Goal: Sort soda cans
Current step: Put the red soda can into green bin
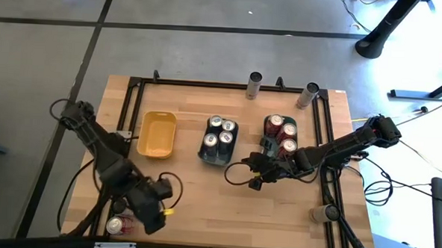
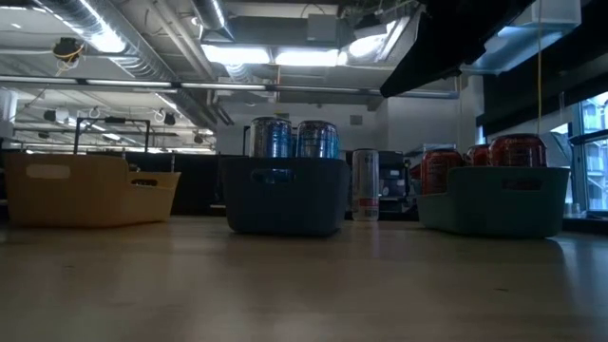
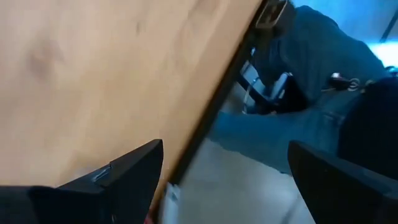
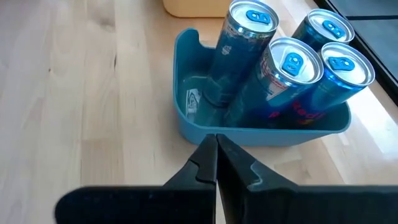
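Already most cans are standing grouped in the grey-blue tray (image 1: pixel 218 151) and teal tray (image 1: pixel 279 134). Left gripper (image 1: pixel 154 208), fingers spread, is hanging off the table's near edge beside a red can (image 1: pixel 116 225), presumably to collect it; right gripper (image 1: pixel 258 169), fingers pressed together, is idling mid-table.

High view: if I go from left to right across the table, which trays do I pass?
Yellow tray → grey-blue tray, holding four blue cans → teal tray, holding red cans.
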Controlling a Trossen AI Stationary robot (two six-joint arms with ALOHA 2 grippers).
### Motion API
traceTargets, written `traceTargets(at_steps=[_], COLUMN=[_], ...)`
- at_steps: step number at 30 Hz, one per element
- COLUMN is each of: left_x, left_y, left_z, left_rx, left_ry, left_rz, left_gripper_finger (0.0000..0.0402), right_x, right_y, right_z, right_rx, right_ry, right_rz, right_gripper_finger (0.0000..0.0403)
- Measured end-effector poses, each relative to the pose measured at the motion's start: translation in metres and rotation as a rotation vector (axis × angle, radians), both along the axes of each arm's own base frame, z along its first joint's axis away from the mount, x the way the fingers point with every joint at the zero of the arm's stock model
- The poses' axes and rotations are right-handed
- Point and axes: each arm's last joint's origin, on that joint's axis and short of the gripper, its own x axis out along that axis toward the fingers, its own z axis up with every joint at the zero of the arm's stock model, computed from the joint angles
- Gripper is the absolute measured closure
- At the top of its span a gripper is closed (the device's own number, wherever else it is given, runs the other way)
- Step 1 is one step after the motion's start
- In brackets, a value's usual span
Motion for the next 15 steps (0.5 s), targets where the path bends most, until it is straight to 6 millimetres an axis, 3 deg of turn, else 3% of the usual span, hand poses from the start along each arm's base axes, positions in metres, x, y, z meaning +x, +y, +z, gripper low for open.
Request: traceTargets(at_steps=[9,15], left_x=[-0.05,-0.078], left_y=[-0.048,-0.064], left_z=[-0.008,-0.022], left_rx=[-0.152,-0.08], left_ry=[0.222,0.34], left_rz=[0.275,0.386], left_gripper_finger=[0.0068,0.0068], right_x=[-0.004,-0.002], right_y=[-0.002,-0.001], right_z=[-0.011,-0.01], right_rx=[-0.024,-0.025], right_ry=[0.032,0.005], right_rz=[0.01,0.019], right_gripper_finger=[0.04,0.04])
